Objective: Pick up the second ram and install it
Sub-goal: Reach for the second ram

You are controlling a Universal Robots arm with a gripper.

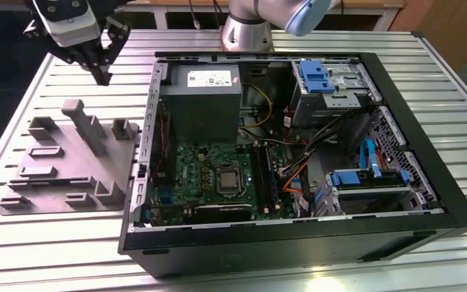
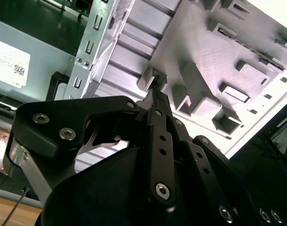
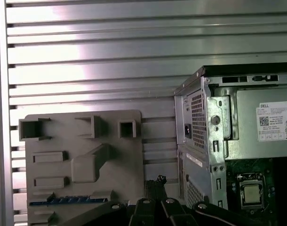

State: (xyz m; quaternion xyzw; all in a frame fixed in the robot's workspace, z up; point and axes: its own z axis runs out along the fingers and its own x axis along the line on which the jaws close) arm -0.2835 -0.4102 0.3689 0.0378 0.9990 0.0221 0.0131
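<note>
Well, in the exterior view the gripper (image 1: 104, 78) hangs above the metal table (image 1: 55, 255), at the far corner on the exterior view's left. Its two fingers are pressed together into one point, and there is nothing between them. Nearer the camera lies the grey tray (image 1: 118, 159) with its blocks and slots. I cannot pick out the ram on it from here. The open case (image 1: 298, 243) sits just beside the tray, on the exterior view's right. Inside it are the grey power box (image 1: 201, 97), the green board (image 1: 193, 164) and a square chip (image 1: 229, 180).

In the second wrist view the black fingers (image 2: 158, 136) run side by side and meet at the tip of the gripper (image 2: 154, 96). They hold nothing. Past the tip lies the tray (image 2: 200, 42), and the tip is up in the air, not touching it. The case wall (image 2: 99, 42) and the power box (image 2: 35, 52) are off to one side.

In the first wrist view the gripper (image 3: 157, 183) pokes in beside the tray (image 3: 82, 136). The ram (image 3: 68, 201) stands on edge in a long slot at one edge of the tray, as a thin blue strip. It is near the fingers but apart from them. The case (image 3: 200, 117) stands next to the tray on the table (image 3: 87, 47), with the chip (image 3: 251, 193) showing inside.
</note>
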